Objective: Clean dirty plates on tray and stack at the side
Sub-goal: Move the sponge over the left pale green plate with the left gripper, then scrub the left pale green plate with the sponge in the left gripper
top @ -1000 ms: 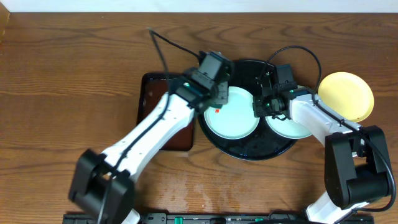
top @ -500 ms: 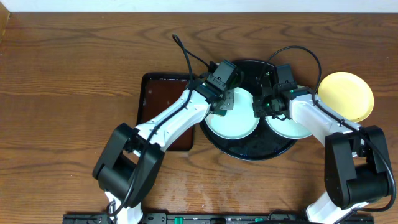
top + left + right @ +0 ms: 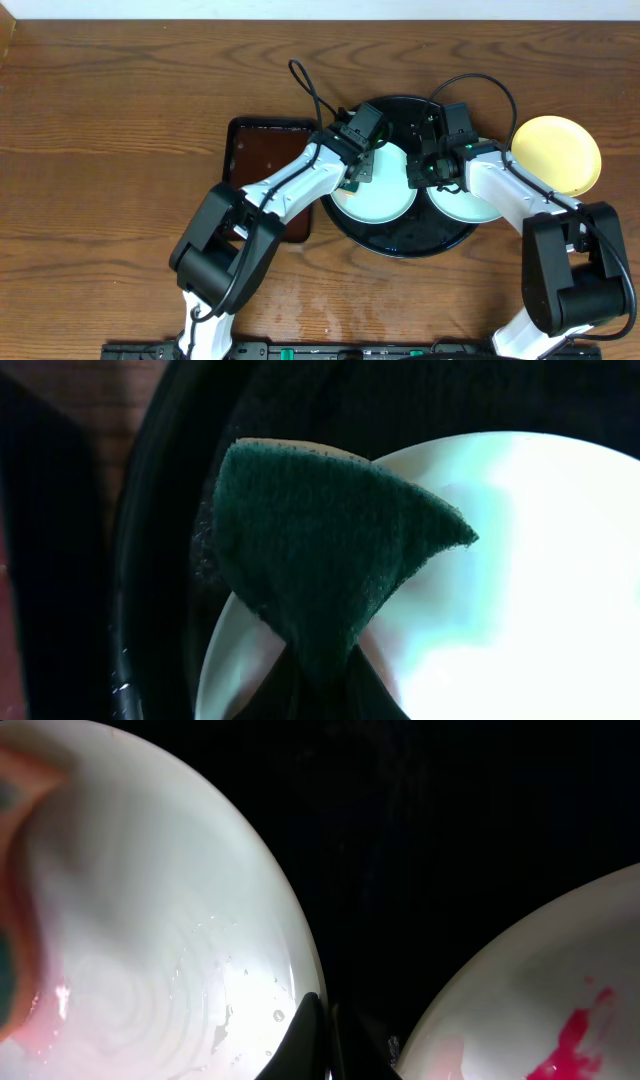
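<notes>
On the black tray [image 3: 398, 240] lie two pale mint plates. My left gripper [image 3: 360, 168] is shut on a dark green sponge [image 3: 320, 560], which presses on the upper left part of the left plate [image 3: 385, 195] [image 3: 520, 580]. My right gripper [image 3: 418, 172] [image 3: 325, 1030] is shut on that plate's right rim [image 3: 150, 920], one finger inside and one outside. The right plate [image 3: 468, 207] [image 3: 560, 1010] carries a red smear [image 3: 580, 1025]. Right of the tray, the pale yellow plate [image 3: 556, 153] rests on the table.
A dark-brown rectangular tray [image 3: 265, 165] sits just left of the black tray, under my left arm. Cables loop above both wrists. Water drops and a faint pink film [image 3: 45, 1015] show on the left plate.
My left arm has come down, lowering the sponge onto the plate's upper left part. The small red spot seen earlier there no longer shows. The right arm has not moved.
</notes>
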